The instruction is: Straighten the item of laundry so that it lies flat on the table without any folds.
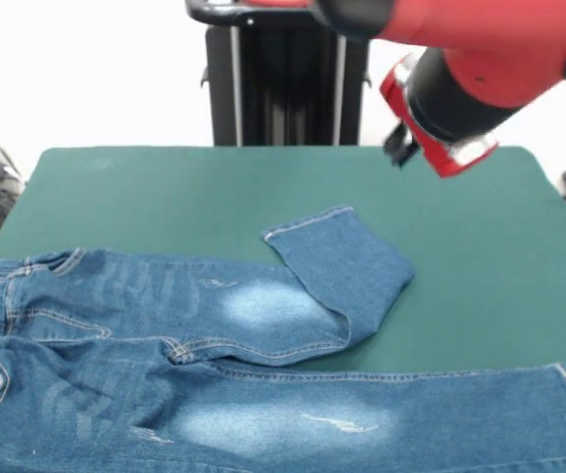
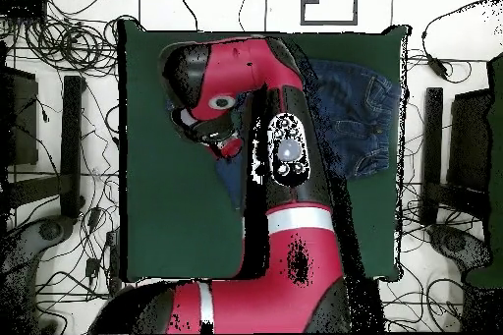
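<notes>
The blue denim jeans (image 1: 214, 345) lie on the green table (image 1: 165, 187), waistband at the left edge of the front view. The nearer leg (image 1: 411, 414) lies stretched out to the right. The farther leg is folded back on itself at about the knee (image 1: 377, 281), and its hem (image 1: 308, 225) points back to the upper left. My gripper (image 1: 399, 144) hangs at the arm's end above the table's far right part, clear of the jeans. Its red cuff and dark fingers show. In the overhead view the arm covers most of the jeans (image 2: 359, 120).
The robot's black pedestal (image 1: 283, 89) stands at the table's far edge. Cables and black stands (image 2: 59, 154) lie on the floor around the table. Bare green cloth (image 1: 500, 236) shows to the right of the folded leg.
</notes>
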`<state>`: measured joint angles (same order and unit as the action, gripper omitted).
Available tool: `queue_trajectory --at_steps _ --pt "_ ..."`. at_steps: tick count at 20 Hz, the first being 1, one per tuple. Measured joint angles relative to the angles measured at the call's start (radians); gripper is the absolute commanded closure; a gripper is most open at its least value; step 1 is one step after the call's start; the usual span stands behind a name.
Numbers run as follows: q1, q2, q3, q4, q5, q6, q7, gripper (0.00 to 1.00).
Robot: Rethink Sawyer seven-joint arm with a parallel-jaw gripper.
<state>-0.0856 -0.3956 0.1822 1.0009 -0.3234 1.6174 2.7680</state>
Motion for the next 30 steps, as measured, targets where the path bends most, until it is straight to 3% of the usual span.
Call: queue_trajectory --at_steps 1,2,4,8,12,15,16,30 --pt "-0.012 -0.008 0.0 0.026 0.024 -0.063 0.001 1.0" --pt "-0.039 -0.02 -0.001 0.082 0.072 -0.21 0.001 1.0" --pt "-0.057 -0.026 -0.001 0.115 0.098 -0.306 0.001 1.0" --pt "-0.111 -0.028 -0.004 0.216 0.166 -0.622 0.001 1.0" --pt "-0.129 -0.026 -0.01 0.27 0.193 -0.754 0.001 1.0" --pt "-0.129 -0.025 -0.017 0.3 0.207 -0.786 0.001 1.0" --pt "-0.126 -0.026 -0.025 0.327 0.212 -0.787 0.001 0.0" --pt "-0.089 -0.026 -0.072 0.355 0.213 -0.787 0.001 0.0"
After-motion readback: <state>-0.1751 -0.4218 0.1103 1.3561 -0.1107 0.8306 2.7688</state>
